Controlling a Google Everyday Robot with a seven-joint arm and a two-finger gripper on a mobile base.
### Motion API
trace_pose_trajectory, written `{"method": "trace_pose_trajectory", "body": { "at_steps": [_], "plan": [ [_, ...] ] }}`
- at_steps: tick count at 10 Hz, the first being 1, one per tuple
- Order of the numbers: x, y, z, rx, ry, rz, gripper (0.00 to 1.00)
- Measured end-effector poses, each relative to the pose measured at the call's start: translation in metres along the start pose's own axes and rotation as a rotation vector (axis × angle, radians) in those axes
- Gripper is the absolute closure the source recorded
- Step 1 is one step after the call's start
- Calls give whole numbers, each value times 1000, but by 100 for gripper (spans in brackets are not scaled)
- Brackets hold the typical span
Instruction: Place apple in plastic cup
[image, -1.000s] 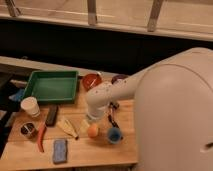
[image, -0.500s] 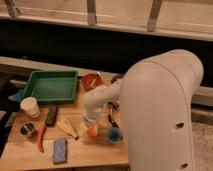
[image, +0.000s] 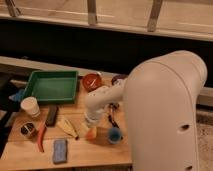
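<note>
- Reaching out from the big white rounded robot body (image: 165, 110) on the right of your view, the white arm (image: 107, 96) runs leftward over the light wooden table (image: 95, 156). It then bends at a rounded joint and drops almost straight down.
- Your gripper (image: 91, 121) hangs at the bottom of that downward link, pointing at the table top. It is directly above the small round orange-yellow apple (image: 91, 133) and meets the fruit's top.
- You cannot tell whether the gripper is clamped on the apple or only resting over it, because its lower end merges with the fruit.
- You will find the apple low over the table, toward the front edge, just left of the small short blue plastic cup (image: 114, 134). The two are just beside each other, and the apple is outside the cup.
- The blue cup stands upright, close to the edge of the robot body.
- Left of the apple lies a pale yellow pointed object (image: 67, 127), and further left a long red-orange chilli-shaped thing (image: 41, 138).
- A blue rectangular sponge (image: 60, 150) lies nearest the front edge.
- Farther back you see a green rectangular tray (image: 52, 86), a red-orange bowl (image: 92, 81) beside it, and a taller white cup (image: 31, 106) on the left.
</note>
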Motion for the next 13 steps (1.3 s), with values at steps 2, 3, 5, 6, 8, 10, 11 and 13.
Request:
{"method": "trace_pose_trajectory", "body": {
  "at_steps": [2,3,5,6,8,10,11,13],
  "plan": [
    [-1,-2,-21,-3,-44,-2,96],
    [-2,-5,-34,0,-66,-1,99],
    [-2,-20,-83,-11,-140,7,100],
    [1,-26,-101,-20,-167,10,100],
    [23,-53,-160,-35,-255,35,100],
    [41,-68,-184,-48,-288,63,100],
    [49,-70,-189,-61,-299,79,100],
    [64,-74,-180,-88,-306,108,100]
  ]
}}
